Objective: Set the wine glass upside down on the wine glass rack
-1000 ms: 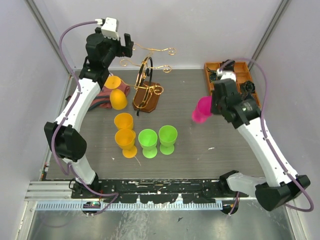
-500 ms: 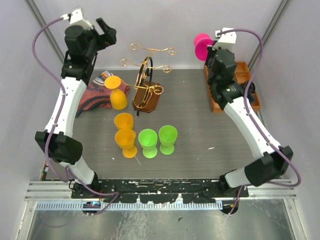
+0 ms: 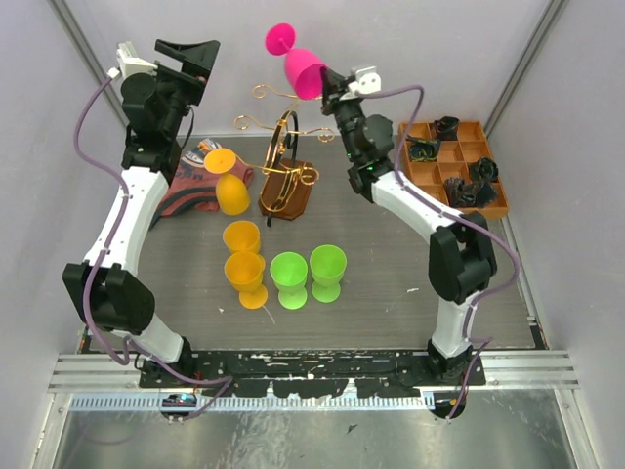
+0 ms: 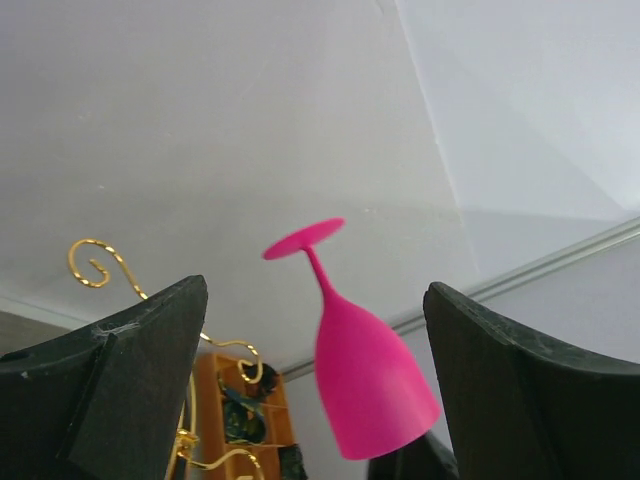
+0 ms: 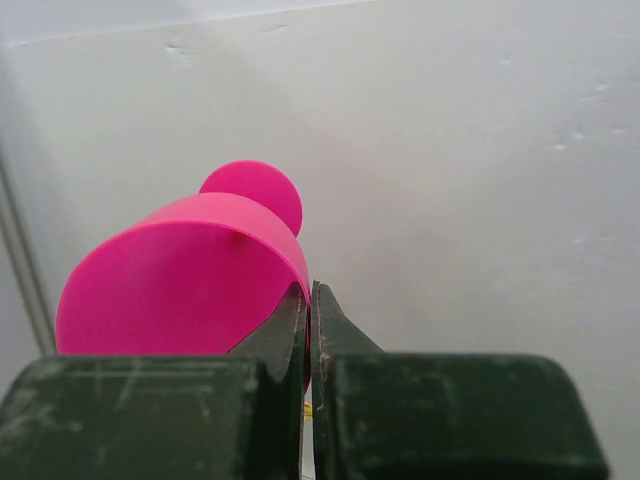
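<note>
My right gripper (image 3: 330, 82) is shut on the rim of a pink wine glass (image 3: 301, 68). It holds the glass high in the air, foot up and tilted, above the gold wire rack (image 3: 285, 156) on its dark wooden base. In the right wrist view the pink glass (image 5: 190, 285) fills the left, its rim pinched between my fingers. My left gripper (image 3: 190, 54) is open and empty, raised at the back left, and faces the glass. The left wrist view shows the glass (image 4: 365, 365) between my spread fingers, with gold scrolls (image 4: 95, 262) at the left.
Two orange glasses (image 3: 234, 193) and two green glasses (image 3: 311, 272) stand or lie on the dark mat in front of the rack; a third orange glass hangs upside down on the rack's left side. A folded red cloth (image 3: 186, 191) lies at the left. An orange compartment tray (image 3: 459, 166) sits at the back right.
My right arm swung left and up, carrying the pink glass from the back right to above the rack. My left gripper rose slightly and turned toward the glass.
</note>
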Controlling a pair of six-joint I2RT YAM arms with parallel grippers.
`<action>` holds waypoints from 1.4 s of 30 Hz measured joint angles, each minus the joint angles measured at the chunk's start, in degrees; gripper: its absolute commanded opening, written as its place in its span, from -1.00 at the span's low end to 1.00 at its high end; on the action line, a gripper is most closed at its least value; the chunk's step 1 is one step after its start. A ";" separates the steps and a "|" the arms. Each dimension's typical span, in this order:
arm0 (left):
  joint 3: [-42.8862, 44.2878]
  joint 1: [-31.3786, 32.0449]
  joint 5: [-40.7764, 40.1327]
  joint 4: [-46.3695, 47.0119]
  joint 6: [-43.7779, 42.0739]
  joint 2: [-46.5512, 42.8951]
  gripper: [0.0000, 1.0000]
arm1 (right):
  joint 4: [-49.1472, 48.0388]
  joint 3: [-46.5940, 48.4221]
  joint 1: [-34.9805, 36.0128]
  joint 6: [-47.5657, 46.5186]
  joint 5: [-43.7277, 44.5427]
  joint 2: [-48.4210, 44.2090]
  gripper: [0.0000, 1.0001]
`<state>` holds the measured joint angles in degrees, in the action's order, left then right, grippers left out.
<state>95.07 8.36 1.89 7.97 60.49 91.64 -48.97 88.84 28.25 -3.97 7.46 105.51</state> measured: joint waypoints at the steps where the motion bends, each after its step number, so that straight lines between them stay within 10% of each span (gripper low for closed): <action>1: -0.48 0.00 0.26 1.57 1.73 0.00 0.85 | -2.08 0.50 0.79 0.02 -0.87 1.55 -0.99; 32: -3.48 3.04 6.03 7.85 11.96 2.82 0.10 | -11.43 5.49 7.93 7.56 -11.93 9.03 -0.99; 42: -3.45 2.49 5.42 7.82 11.65 2.82 -0.56 | -12.44 5.44 8.02 7.56 -12.35 9.03 -0.99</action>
<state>91.61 10.85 7.31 15.79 72.14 94.45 -61.41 94.28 36.27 3.60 -4.89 114.54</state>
